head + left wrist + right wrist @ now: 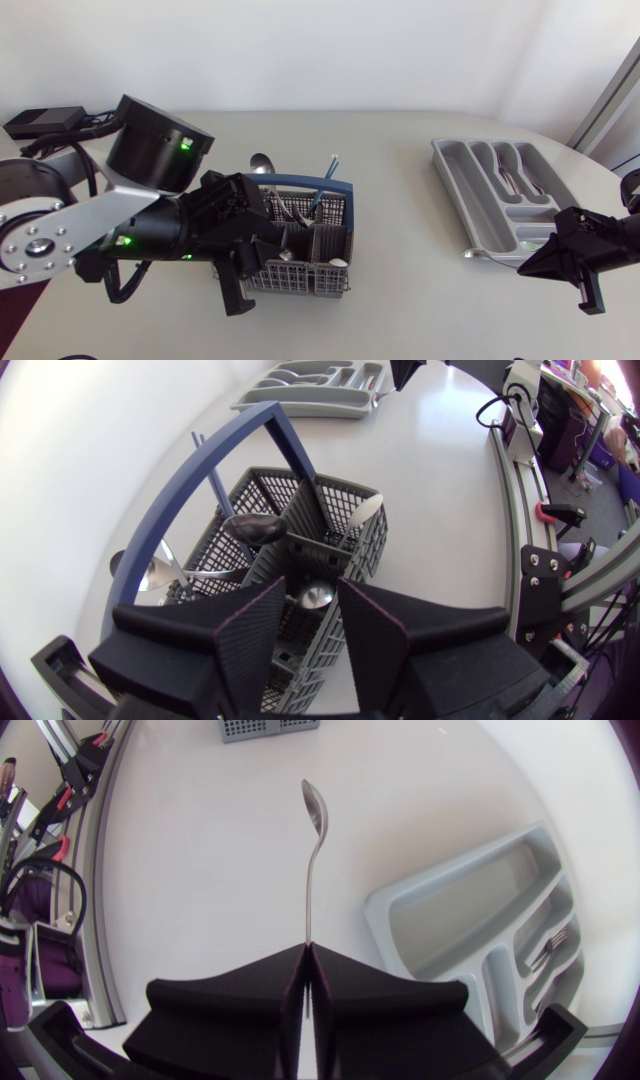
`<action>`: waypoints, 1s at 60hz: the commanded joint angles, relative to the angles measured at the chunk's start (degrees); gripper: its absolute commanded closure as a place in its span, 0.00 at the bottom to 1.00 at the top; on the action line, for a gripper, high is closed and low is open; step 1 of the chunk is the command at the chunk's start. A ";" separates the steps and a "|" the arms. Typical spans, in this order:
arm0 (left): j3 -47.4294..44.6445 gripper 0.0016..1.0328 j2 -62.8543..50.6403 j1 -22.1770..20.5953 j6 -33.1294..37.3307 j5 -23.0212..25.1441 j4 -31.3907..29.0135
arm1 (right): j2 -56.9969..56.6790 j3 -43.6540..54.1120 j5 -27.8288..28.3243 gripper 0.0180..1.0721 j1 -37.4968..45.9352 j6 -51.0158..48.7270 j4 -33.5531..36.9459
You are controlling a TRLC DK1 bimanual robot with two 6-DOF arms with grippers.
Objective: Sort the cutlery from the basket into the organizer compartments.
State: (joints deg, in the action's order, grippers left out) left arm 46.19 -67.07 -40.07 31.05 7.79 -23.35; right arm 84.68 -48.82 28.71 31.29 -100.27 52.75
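The right gripper (307,952) has its fingers clamped together on the handle tip of a spoon (315,810). The spoon juts straight ahead of the gripper, bowl foremost, above the table. The gripper hangs just off the near edge of the grey organizer (462,190), at the right of the table. The step in hand looks like delivery: the spoon is out of the basket and not yet in a compartment. The next move probably calls for carrying it over the matching slot, lowering it lengthwise and letting go. A fork (548,948) lies in one narrow compartment.

The left gripper (310,610) has its fingers apart and holds nothing. It is poised over the near end of the grey mesh basket (295,278), left of the middle. Several spoon bowls stand up inside the basket under its blue handle (235,455), so more picks remain.

The table (400,300) is pale and smooth. Basket and organizer sit well apart on it, and each arm is on its own side.
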 commanded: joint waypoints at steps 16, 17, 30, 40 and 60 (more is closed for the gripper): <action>3.99 0.63 -4.47 -3.87 -0.90 -2.25 -0.38 | 12.79 -13.06 -2.69 0.95 7.38 -11.35 0.77; 4.08 0.63 -4.56 -3.87 -0.90 -2.25 -0.38 | 13.40 -13.67 -3.05 0.95 7.74 -11.70 0.69; 4.61 0.63 -5.88 -4.75 -0.81 -2.61 -0.38 | 20.08 -20.44 -5.59 0.95 10.46 -15.13 -0.46; 5.40 0.63 -7.38 -5.72 -0.81 -3.05 -0.38 | 24.39 -24.92 -7.53 0.95 11.25 -15.83 -2.48; 4.69 0.63 -7.20 -6.77 -0.90 -4.19 -0.38 | 29.22 -28.17 -11.48 0.95 11.08 -15.83 -7.84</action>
State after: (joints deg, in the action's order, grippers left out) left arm 49.67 -73.84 -46.30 31.05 3.95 -23.53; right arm 111.81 -76.20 18.09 42.13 -114.08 45.10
